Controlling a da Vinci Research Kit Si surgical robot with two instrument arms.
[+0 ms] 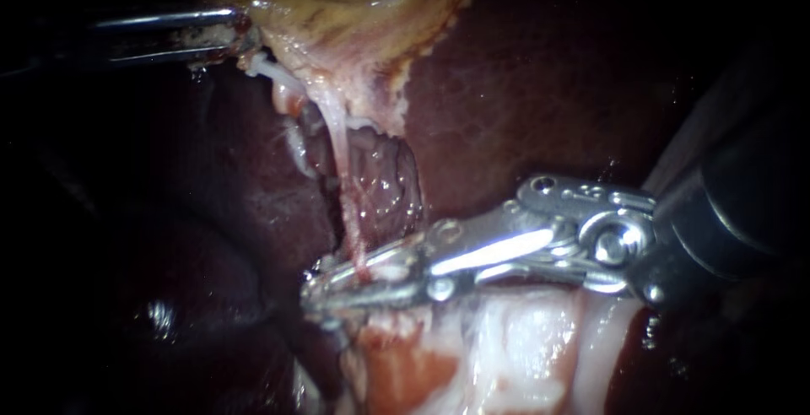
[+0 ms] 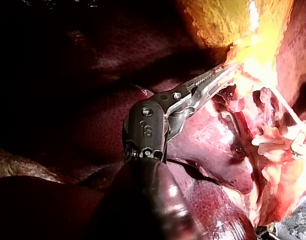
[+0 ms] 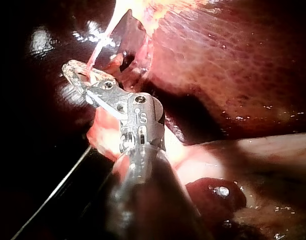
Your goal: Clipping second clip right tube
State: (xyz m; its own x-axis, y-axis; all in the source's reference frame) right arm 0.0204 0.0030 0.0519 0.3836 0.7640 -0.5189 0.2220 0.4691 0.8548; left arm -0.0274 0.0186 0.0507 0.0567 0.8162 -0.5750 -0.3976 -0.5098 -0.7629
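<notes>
Pinching the pale tube (image 1: pixel 342 158) near its lower end, my right instrument (image 1: pixel 342 284) has both jaws pressed onto it. The tube runs taut from the gallbladder (image 1: pixel 363 10) down across the liver (image 1: pixel 540 86). My left instrument (image 1: pixel 238 34) has its jaws clamped on the gallbladder's edge.

Count: 2 instruments, i.e. left instrument (image 1: pixel 239 32) and right instrument (image 1: pixel 314 293). 1 liver (image 1: pixel 523 86). 1 gallbladder (image 1: pixel 354 2). 1 clear tube (image 1: pixel 339 149), plus 1 pale strand (image 1: pixel 291 141) beside it; can't confirm that's a tube.
</notes>
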